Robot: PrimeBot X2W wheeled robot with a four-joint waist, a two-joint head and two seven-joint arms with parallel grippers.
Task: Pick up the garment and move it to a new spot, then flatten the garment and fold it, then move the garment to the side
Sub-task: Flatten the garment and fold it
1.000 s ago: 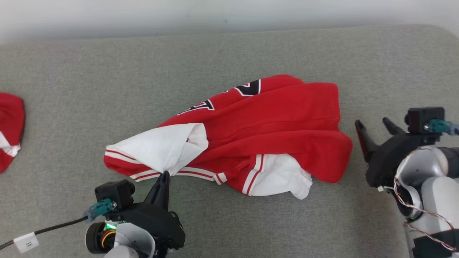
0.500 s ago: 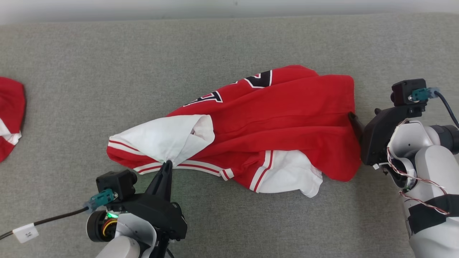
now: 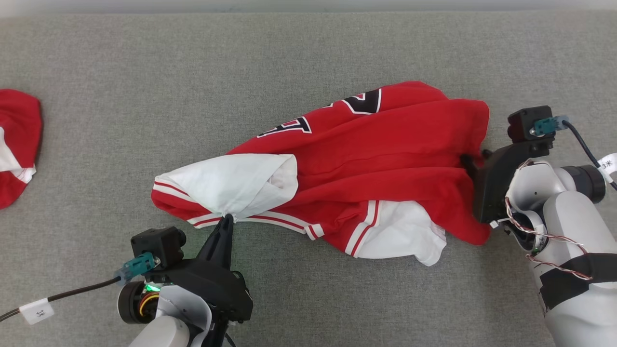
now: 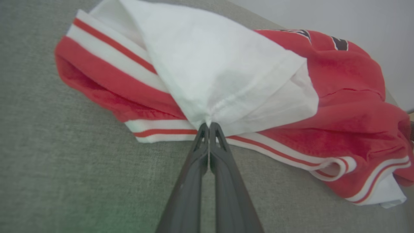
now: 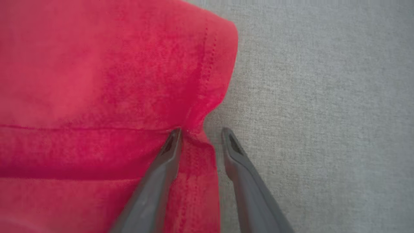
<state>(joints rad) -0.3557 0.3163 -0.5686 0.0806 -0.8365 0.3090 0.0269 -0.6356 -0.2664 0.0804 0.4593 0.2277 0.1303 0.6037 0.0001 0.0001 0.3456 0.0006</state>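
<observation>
The left claw (image 3: pixel 225 220) pinches the garment (image 3: pixel 385 159) by its white near edge; the right claw (image 5: pixel 201 132) straddles the red hem, fingers parted.

**Grey cover, a stray red cloth, a pale wall**

A grey woven cover (image 3: pixel 308 53) spreads across the head view from side to side. Its weave is fine and even, and it lies smooth. At the far edge it meets a narrow strip of pale wall (image 3: pixel 308 5) along the top of that view. A red cloth (image 3: pixel 17 144) lies on the cover at the far left, cut off by the frame. It has a white patch edged with thin stripes on its lower part. In the left wrist view the wall shows plain and pale at the upper right. The right wrist view shows the cover's weave up close, light grey.
</observation>
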